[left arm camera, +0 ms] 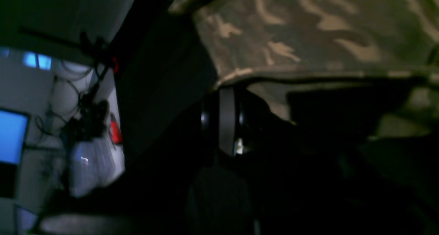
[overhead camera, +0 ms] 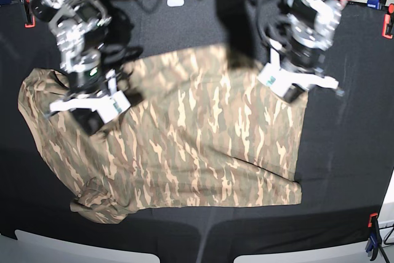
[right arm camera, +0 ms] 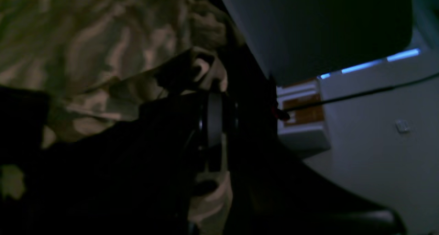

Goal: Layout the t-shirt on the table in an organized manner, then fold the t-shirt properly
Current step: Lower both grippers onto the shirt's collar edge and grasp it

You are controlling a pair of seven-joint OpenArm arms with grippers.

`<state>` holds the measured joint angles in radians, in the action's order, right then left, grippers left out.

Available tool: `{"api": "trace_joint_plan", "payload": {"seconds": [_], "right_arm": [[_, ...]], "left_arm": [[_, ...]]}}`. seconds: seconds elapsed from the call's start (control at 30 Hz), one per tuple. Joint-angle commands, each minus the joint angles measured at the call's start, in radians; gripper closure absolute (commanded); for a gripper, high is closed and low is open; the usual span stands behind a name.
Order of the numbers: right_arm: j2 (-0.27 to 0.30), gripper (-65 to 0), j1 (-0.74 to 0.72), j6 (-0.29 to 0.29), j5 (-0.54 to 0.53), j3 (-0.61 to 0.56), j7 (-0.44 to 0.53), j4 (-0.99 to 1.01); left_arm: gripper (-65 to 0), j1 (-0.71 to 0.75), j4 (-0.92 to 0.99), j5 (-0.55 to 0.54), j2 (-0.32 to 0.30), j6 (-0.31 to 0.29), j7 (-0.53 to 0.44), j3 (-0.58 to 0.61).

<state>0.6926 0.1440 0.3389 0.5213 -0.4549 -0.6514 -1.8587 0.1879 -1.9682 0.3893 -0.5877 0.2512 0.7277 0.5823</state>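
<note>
Overhead, the t-shirt (overhead camera: 184, 140) lies spread; wrist views show both claws clamped on its edges.

Right gripper (right arm camera: 215, 91) jaws pinched on t-shirt (right arm camera: 85, 49) fold (dim, blurred).

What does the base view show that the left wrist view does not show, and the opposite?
Only the base view shows the whole soft camouflage t-shirt spread on the wide black-draped table, both arms above its upper edge, and the right pincer. Only the left wrist view shows the fabric edge from close, gripped in the shut left pincer, and a blue glowing screen beyond the table. Both show the shirt's streaked pattern and the black cloth.
</note>
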Motion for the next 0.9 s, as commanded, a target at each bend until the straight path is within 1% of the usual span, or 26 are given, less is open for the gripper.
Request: {"api": "trace_joint_plan", "payload": {"seconds": [0.0,0.17,0.33,0.43,0.57,0.63,0.7,0.73,0.8,0.87], "right_arm": [[0.014,0.0,-0.015,0.006,0.002,0.033,0.012,-0.013],[0.014,0.0,-0.014,-0.039,-0.084,0.125,0.000,-0.013],[0.020,0.0,-0.013,-0.074,-0.084,0.162,-0.093,-0.013],[0.023,0.0,-0.013,-0.082,-0.077,0.172,-0.143,-0.013],[0.022,0.0,-0.014,-0.124,-0.081,0.172,-0.123,-0.013],[0.022,0.0,-0.014,-0.131,-0.087,0.172,-0.116,-0.013],[0.022,0.0,-0.015,-0.131,-0.128,0.172,-0.111,-0.013],[0.021,0.0,-0.017,-0.146,-0.158,0.172,-0.096,-0.013],[0.020,0.0,-0.020,-0.193,-0.209,0.172,-0.059,-0.008],[0.018,0.0,-0.031,-0.212,-0.237,0.172,-0.052,0.012]], "left_arm": [[0.0,-0.008,-0.018,0.011,-0.006,0.011,-0.033,-0.013],[0.0,-0.008,-0.017,0.001,-0.005,0.010,-0.084,-0.021],[0.0,-0.017,0.003,0.002,-0.006,0.010,-0.085,-0.021],[0.0,-0.045,0.059,0.002,-0.006,0.011,-0.085,-0.021],[0.0,-0.106,0.167,-0.002,-0.005,0.011,-0.094,-0.021],[0.0,-0.130,0.206,-0.020,-0.005,0.011,-0.100,-0.021],[0.0,-0.142,0.206,-0.041,-0.005,0.009,-0.117,-0.020],[0.0,-0.143,0.203,-0.044,-0.005,0.009,-0.138,-0.020],[0.0,-0.143,0.201,-0.045,-0.005,0.008,-0.180,-0.019],[0.0,-0.146,0.202,-0.063,-0.006,0.007,-0.191,-0.019]]}}
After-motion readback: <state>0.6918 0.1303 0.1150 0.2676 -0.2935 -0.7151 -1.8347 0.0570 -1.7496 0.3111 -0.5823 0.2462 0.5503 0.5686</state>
